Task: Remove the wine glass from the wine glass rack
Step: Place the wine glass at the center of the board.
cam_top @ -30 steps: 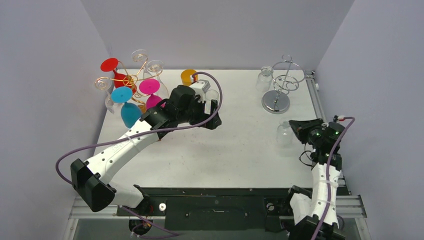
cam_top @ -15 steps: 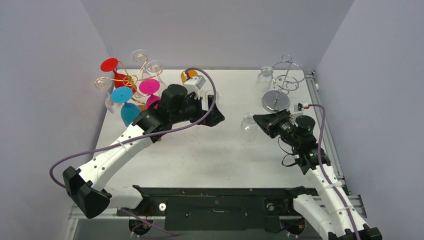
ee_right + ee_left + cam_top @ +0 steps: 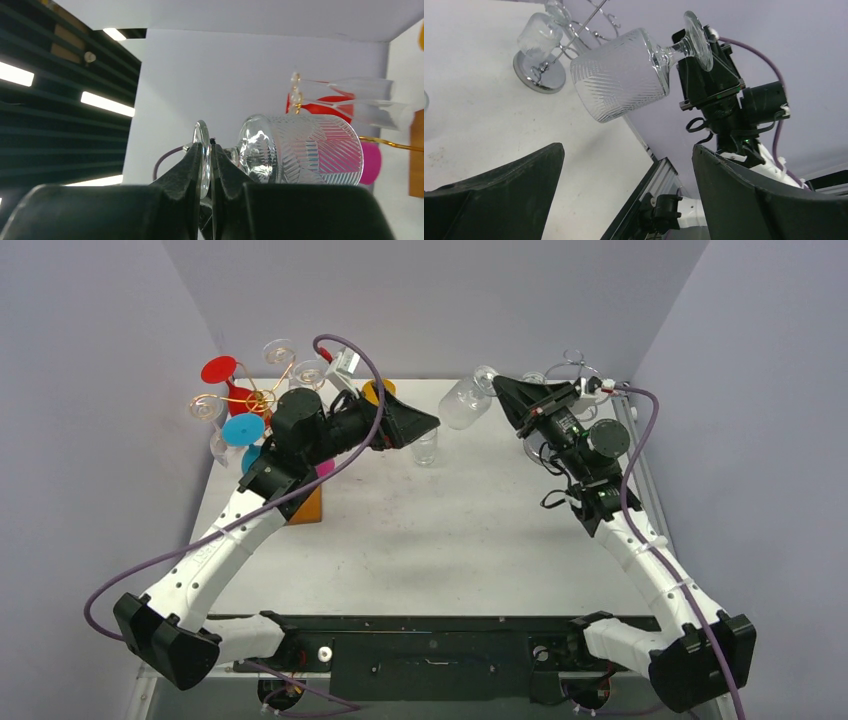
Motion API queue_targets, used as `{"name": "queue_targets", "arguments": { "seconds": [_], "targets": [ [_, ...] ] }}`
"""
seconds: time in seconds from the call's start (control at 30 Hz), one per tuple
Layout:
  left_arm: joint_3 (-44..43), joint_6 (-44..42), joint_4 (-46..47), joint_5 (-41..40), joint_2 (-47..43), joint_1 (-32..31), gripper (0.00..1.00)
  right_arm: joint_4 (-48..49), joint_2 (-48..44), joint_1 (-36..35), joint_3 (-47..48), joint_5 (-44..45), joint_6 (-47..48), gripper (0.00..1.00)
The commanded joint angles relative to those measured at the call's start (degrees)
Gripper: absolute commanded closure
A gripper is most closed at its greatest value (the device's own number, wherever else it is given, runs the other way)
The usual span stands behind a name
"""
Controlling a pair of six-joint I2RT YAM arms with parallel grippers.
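Currently, one clear wine glass [image 3: 463, 403] lies horizontal in mid-air above the tabletop [image 3: 450, 530], its foot pinched between the right gripper [image 3: 498, 383] fingers, apart from the silver rack [image 3: 538, 75]. A second clear glass [image 3: 425, 445] stands upright on the tabletop. Near the gold rack [image 3: 255, 398], the left gripper [image 3: 425, 424] fingers stand wide, holding nothing.

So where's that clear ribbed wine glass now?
Top view: the clear ribbed wine glass is in the air, far middle, its foot pinched in the right gripper, beside the left gripper.

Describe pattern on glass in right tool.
Clear wine glass, etched diagonal line bands; best in left wrist view.
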State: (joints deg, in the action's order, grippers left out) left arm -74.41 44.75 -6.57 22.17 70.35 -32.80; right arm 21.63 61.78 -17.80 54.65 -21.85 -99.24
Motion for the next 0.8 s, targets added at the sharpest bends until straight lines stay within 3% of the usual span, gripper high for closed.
{"name": "queue_targets", "arguments": {
  "seconds": [0.0,0.27,0.77],
  "targets": [
    [1.46,8.87,13.78,5.08,0.93,2.35,0.01,17.53,3.21,-2.13,5.48,0.37,-7.94,1.0],
    [3.12,16.61,23.09,7.79,3.99,3.34,0.16,30.83,7.14,-3.97,3.44,0.72,-15.53,1.0],
    [6.49,23.97,40.46,8.81,5.21,3.44,0.42,38.5,8.73,-5.36,-1.45,0.99,-20.14,1.0]
  ]
}}
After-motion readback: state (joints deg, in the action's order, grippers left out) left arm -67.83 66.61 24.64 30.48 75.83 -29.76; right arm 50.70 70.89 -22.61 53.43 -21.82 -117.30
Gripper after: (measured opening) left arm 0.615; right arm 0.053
